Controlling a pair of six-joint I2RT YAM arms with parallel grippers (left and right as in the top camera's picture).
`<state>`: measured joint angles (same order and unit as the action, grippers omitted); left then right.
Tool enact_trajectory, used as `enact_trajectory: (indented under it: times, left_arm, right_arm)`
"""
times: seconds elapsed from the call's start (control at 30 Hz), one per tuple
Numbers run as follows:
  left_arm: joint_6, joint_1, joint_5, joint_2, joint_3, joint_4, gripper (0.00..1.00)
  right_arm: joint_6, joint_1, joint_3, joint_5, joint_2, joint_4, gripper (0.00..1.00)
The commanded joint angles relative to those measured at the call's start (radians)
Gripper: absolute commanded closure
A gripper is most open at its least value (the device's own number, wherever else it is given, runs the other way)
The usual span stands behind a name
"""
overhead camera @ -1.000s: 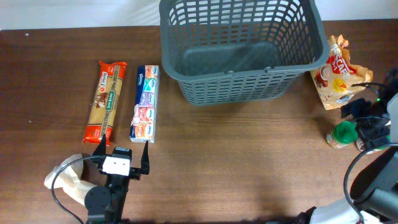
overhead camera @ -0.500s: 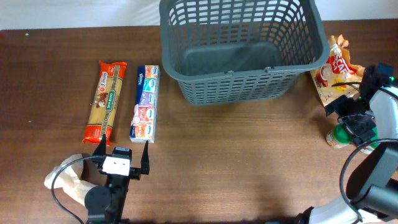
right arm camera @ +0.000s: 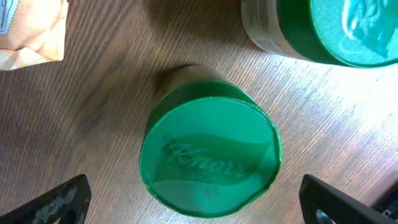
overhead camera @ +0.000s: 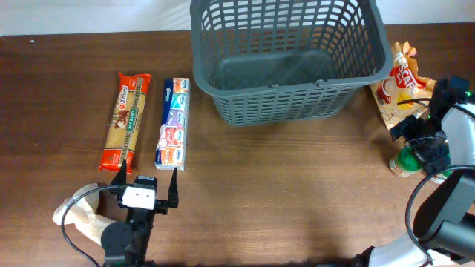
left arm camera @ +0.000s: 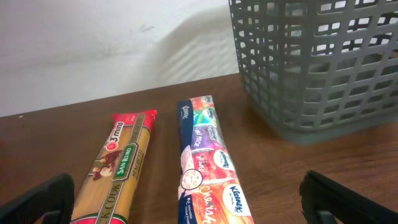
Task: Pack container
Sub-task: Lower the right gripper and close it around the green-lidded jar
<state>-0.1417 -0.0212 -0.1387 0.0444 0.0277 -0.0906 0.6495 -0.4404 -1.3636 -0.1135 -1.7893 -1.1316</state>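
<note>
Brown wood-grain tabletop runs under everything, with a pale wall behind it in the left wrist view. At the far middle stands the basket, grey with lattice walls, upright, and nothing shows inside it.

My left pincer hangs well above the table at the near left, its fingers spread as wide as they go, and it has hold of nothing. Just beyond it lie two long packs side by side, close but not touching: a pasta pack to the left and a tissue pack to the right. Both lie flat, well left of the basket.

My right pincer is at the right edge, also fully spread and gripping nothing. It hovers over a jar with a green lid that stands upright between the fingers. A second green-lidded jar stands just beside it. An orange snack bag lies between the jars and the basket's right wall.
</note>
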Motion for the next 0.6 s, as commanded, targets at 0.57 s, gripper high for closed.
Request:
enact_trajectory:
  times: [0.57]
  left_arm:
    - [-0.002, -0.005, 0.004, 0.002, -0.008, 0.000, 0.01]
  right_arm:
    - [-0.096, -0.051, 0.006, -0.018, -0.081, 0.022, 0.01]
